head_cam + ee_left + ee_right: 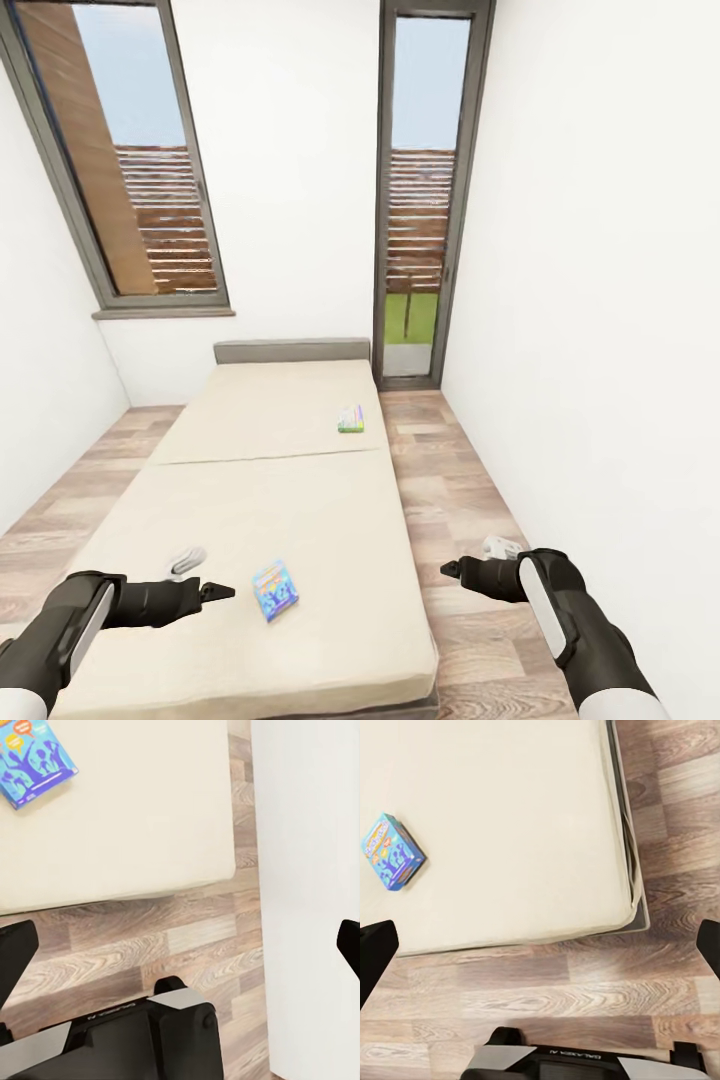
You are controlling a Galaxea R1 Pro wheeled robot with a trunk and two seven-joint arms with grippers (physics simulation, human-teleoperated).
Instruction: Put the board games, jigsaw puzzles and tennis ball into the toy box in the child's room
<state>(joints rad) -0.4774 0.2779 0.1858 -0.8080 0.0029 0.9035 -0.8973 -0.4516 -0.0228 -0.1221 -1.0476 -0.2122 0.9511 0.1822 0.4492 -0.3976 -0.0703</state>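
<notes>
Blue game (pixel 275 589) lies flat near the bed's (pixel 300 640) foot edge; light, stiff, I judge. I'd pinch a long edge. Both grippers (pixel 222 592) (pixel 452 570) gape, empty.

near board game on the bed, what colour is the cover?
Mostly blue, with orange and yellow print on the near board game; the right wrist view shows it best.

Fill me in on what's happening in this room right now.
The robot stands at the foot of the low beige-covered bed with nothing in hand. Its left gripper and right gripper are both open, held out in front. Two flat board game boxes lie untouched on the cover: a blue printed one near the left gripper, and a green-edged one further up toward the grey headboard. Neither has been picked up yet.
</notes>
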